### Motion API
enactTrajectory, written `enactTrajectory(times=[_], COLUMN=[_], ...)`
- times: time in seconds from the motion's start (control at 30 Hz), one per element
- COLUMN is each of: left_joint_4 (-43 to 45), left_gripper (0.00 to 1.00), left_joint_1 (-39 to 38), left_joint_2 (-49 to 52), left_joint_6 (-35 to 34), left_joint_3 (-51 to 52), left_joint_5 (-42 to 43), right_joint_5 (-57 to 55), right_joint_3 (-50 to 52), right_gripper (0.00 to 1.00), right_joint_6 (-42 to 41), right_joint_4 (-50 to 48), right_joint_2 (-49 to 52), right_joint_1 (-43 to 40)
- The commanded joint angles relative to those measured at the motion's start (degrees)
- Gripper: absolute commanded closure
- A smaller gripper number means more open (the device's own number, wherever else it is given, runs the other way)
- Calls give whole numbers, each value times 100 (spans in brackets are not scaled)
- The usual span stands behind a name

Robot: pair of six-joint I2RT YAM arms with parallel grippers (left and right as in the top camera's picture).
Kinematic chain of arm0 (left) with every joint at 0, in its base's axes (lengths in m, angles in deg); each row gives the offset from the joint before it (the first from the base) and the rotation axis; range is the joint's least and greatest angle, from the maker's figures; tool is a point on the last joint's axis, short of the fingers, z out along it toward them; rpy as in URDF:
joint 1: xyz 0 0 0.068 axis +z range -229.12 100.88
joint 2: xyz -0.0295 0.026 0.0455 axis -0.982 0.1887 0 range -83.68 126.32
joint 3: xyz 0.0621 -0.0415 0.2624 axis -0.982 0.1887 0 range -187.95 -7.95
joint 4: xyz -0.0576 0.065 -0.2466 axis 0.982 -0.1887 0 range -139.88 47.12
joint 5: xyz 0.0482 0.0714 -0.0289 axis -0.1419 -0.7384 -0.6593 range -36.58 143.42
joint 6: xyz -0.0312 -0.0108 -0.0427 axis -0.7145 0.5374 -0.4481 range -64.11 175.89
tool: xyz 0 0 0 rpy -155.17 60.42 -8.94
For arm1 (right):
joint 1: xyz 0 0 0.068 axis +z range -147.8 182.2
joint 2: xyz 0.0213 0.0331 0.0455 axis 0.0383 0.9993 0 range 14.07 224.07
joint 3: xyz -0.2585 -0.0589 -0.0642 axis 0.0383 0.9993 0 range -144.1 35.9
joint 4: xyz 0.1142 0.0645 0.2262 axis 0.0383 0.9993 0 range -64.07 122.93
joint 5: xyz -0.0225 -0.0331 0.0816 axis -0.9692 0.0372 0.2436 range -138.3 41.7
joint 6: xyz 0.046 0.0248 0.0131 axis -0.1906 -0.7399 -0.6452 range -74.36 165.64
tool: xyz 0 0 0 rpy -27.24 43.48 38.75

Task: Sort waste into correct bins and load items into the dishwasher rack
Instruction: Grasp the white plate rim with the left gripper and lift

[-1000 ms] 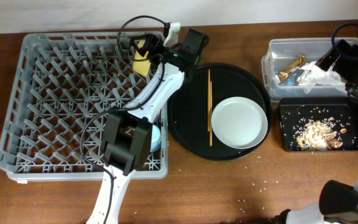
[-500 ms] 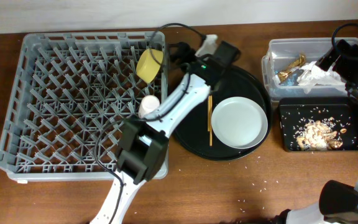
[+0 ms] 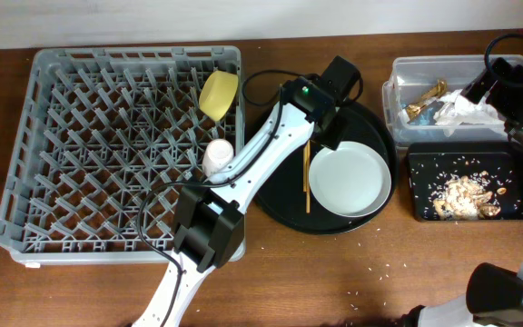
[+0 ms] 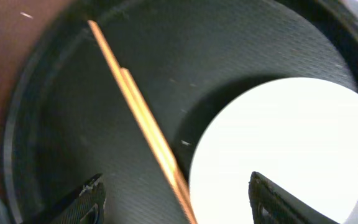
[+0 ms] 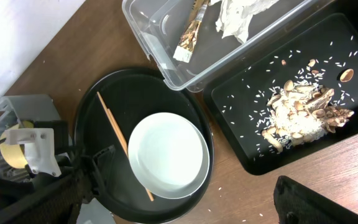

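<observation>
left claw [image 4: 176,202]: hovering low over the round black tray [image 3: 271,186], jaws standing apart, gripping nothing; in the wrist view the chopsticks are passing between the two fingertips, not pinched
right claw [image 5: 194,205]: hanging high over the back right corner of the bench [image 3: 379,272], jaws spread wide, nothing between them
chopsticks [image 3: 306,173]: lying side by side on the round black tray, running back to front, just left of the plate
plate [image 3: 350,179]: sitting flat on the right half of the round black tray, its back left rim under the left claw
round black tray: sitting mid-bench, just beside the rack's right edge
dishwasher rack [image 3: 25,136]: taking up the left half of the bench
yellow bowl [image 3: 218,94]: standing on edge among the pegs near the rack's back right corner
pink cup [image 3: 218,156]: sitting by the rack's right edge, beside the left arm; cannot tell which way up
clear tub [image 3: 425,65]: sitting at the back right corner, holding crumpled napkins [image 3: 466,107] and a gold wrapper [image 3: 425,94]
black rectangular tray [image 3: 516,154]: sitting by the right edge, just in front of the tub, holding food scraps [image 3: 461,195] and loose grains
bench: a few grains lying near the front edge
</observation>
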Motion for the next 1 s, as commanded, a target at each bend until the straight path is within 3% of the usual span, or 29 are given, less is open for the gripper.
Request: enactTrajectory(times=[0.0, 0.13, 0.37, 0.5, 0.6, 0.7, 0.83, 0.97], left_joint_4=[-59, -31, 190, 205, 201, 201, 168, -380], left_gripper=[29, 34, 38, 56, 81, 99, 99, 99], left_joint_1=[-24, -24, 13, 7, 7, 7, 9, 96], left_joint_2=[44, 317, 940, 1097, 1161, 1161, 1152, 1132], left_joint_6=[-50, 435, 538, 538, 535, 535, 535, 540], left_joint_3=[48, 48, 48, 48, 48, 48, -9, -704], left_joint_5=[507, 562, 562, 564, 564, 564, 564, 538], right_joint_5=[-52, -52, -52, -52, -52, -52, -52, -52], right_joint_3=[-17, -17, -17, -17, -17, -17, -17, -17], right_gripper=[2, 1, 2, 1, 2, 2, 2, 2], right_joint_6=[-24, -24, -24, -24, -24, -24, -24, -26], right_joint_4=[17, 17, 17, 17, 17, 17, 17, 17], right_joint_2=[13, 13, 13, 13, 13, 13, 13, 13], right_joint_1=[-7, -7, -7, -7, -7, -7, -7, -7])
